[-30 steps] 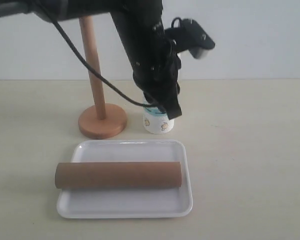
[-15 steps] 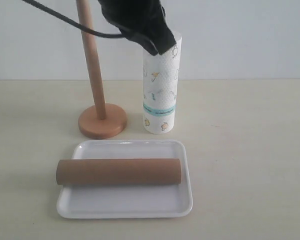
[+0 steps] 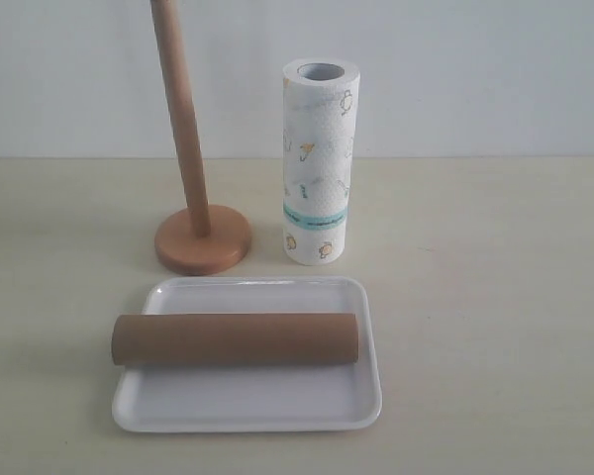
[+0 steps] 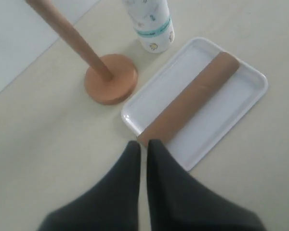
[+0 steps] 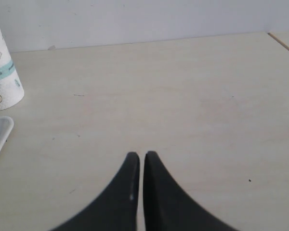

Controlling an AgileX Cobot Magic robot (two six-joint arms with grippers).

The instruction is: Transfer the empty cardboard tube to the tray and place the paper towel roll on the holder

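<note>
Tube on tray, roll not yet on holder

Exterior view, with both wrist views. The empty cardboard tube (image 3: 236, 339) lies on its side across the tray (image 3: 247, 404), its long axis running left to right and its ends reaching the left and right rims. Laid flat like this, I judge that the low rim keeps it from rolling, and I count that half of the task as done.

The paper towel roll (image 3: 319, 163) stands upright on the table (image 3: 495, 297), just right of the holder (image 3: 200, 237) and just beyond the tray's far edge, touching neither. Its hollow core faces upward, which suits being lifted and lowered over the pole. The holder's pole is bare.

Neither arm shows in the exterior view. From the wrist views, I read the left gripper (image 4: 143, 143) as closed on nothing, its fingers pressed nearly together above the tube's near end. The right gripper (image 5: 141, 155) is likewise closed and empty, over bare table right of the roll. I judge that the roll must be gripped near its upper end and raised above the pole's tip, and the risk is tipping it.
</note>
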